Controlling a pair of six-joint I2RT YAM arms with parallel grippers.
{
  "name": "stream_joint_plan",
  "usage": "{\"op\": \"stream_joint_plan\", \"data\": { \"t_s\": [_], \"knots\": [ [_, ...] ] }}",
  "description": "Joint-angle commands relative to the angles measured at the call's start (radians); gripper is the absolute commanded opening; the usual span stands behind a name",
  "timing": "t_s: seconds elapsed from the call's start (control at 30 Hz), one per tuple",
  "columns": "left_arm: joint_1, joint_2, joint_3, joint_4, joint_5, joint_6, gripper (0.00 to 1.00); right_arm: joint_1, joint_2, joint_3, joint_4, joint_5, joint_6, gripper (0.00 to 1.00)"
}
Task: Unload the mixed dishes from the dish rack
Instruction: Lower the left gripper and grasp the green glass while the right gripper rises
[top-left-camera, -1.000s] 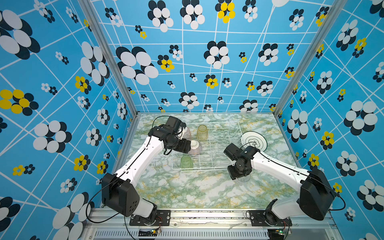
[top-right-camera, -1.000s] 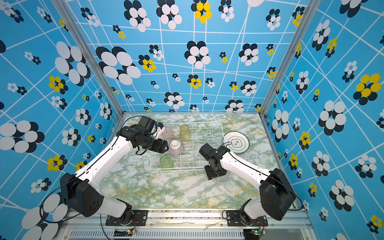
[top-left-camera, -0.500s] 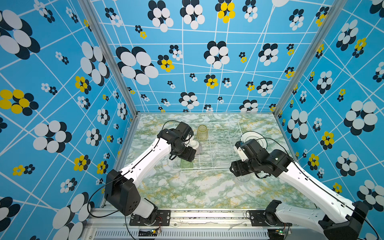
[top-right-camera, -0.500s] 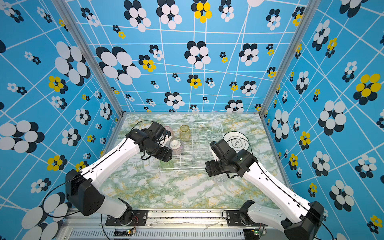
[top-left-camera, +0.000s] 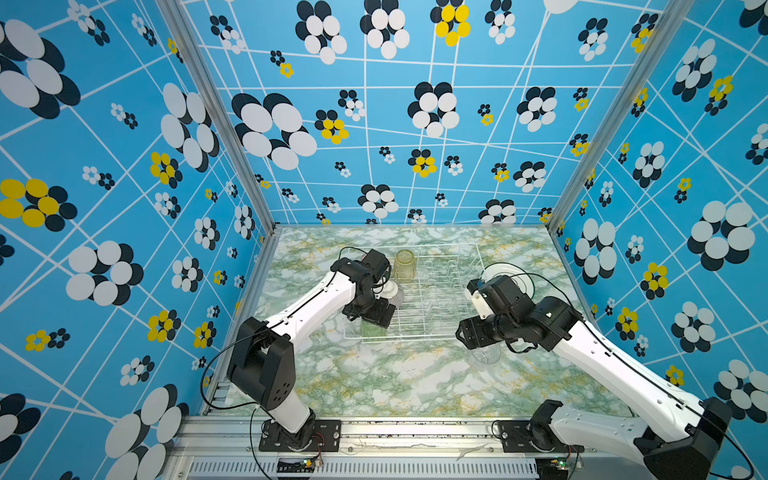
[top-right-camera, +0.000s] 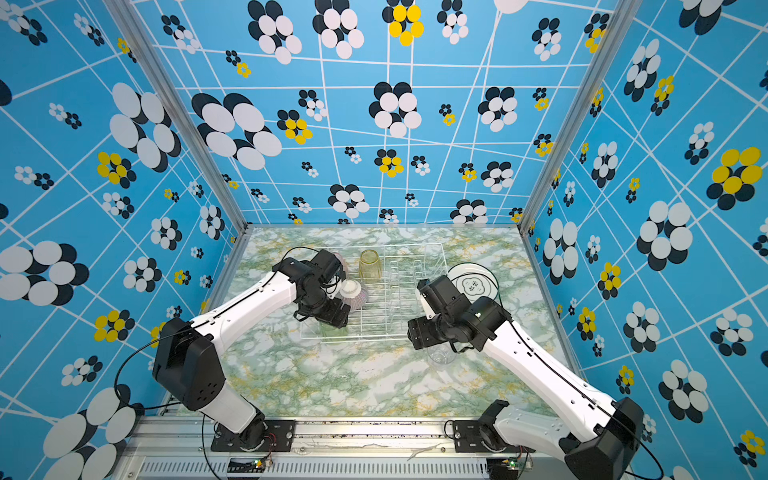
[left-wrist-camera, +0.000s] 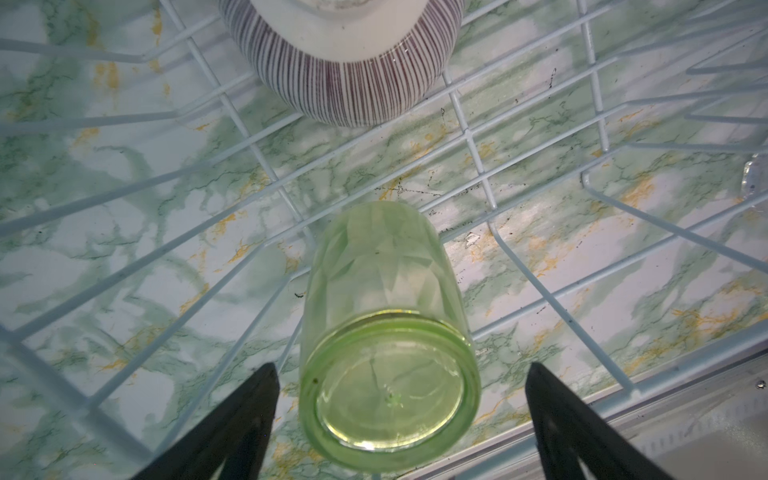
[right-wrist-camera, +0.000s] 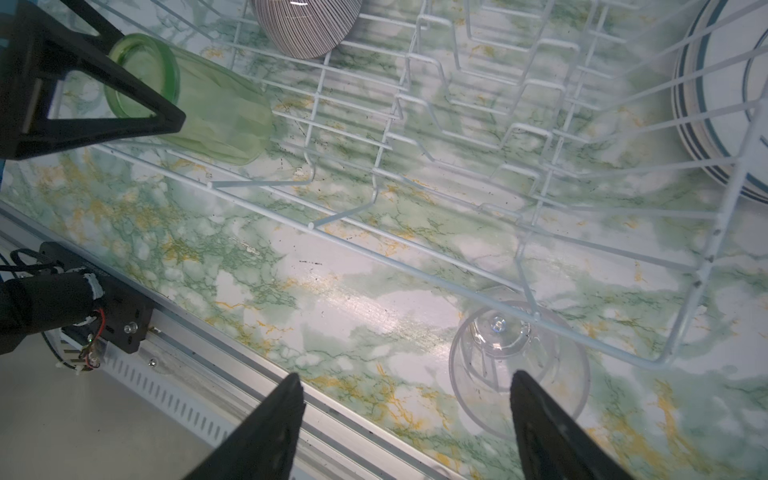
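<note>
Two open grippers at work: the left gripper (left-wrist-camera: 401, 368) straddles the green tumbler (left-wrist-camera: 386, 291), which stands upside down in the rack (left-wrist-camera: 468, 134) near the upturned bowl (left-wrist-camera: 345, 83), its fingers clear of the glass. The right gripper (right-wrist-camera: 406, 376) hangs empty and spread above the clear glass (right-wrist-camera: 498, 332), which stands on the table (top-left-camera: 395, 382) just outside the rack. Plates (top-right-camera: 473, 284) sit stacked alongside. The glass looks light, rigid, slick and breakable, so it is probably best pinched gently across its thick base.
</note>
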Motion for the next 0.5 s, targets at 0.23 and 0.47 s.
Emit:
{"op": "stream_joint_plan", "data": {
  "t_s": [0.23, 0.47],
  "knots": [
    [-0.001, 0.091, 0.002, -0.049, -0.059, -0.015, 0.94, -0.027, -0.002, -0.013, 0.029, -0.028, -0.020, 0.80],
    [-0.006, 0.136, 0.018, -0.046, -0.045, -0.007, 0.93, -0.043, 0.000, -0.021, 0.034, -0.036, -0.025, 0.80]
  ]
}}
